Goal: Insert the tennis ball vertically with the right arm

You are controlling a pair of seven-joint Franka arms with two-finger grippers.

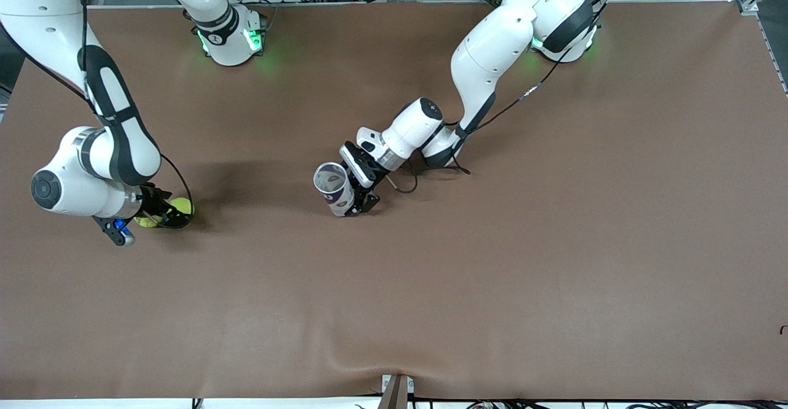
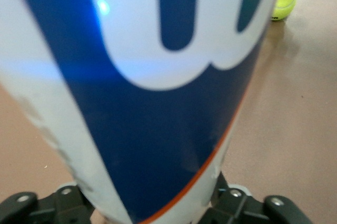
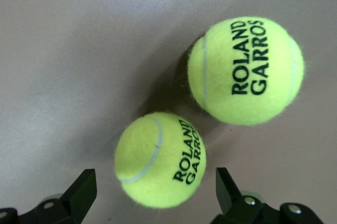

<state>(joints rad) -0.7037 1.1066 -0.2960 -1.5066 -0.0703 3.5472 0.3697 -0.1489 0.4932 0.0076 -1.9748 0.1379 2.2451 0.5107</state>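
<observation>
The two fuzzy yellow-green tennis balls (image 3: pixel 160 159) (image 3: pixel 246 70) are showing pale curved seams and black "ROLAND GARROS" lettering. The cylindrical plastic ball can (image 1: pixel 333 188) is wearing a white and deep blue label edged with an orange line. The matte tabletop (image 1: pixel 492 273) is showing plain brown.

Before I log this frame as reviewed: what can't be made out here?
- Front view: the two balls are mostly hidden by the right gripper.
- Left wrist view: the can fills the frame, blurred, ends cut off; left gripper fingers barely show.
- Front view: the can's inside is too small to read.
</observation>
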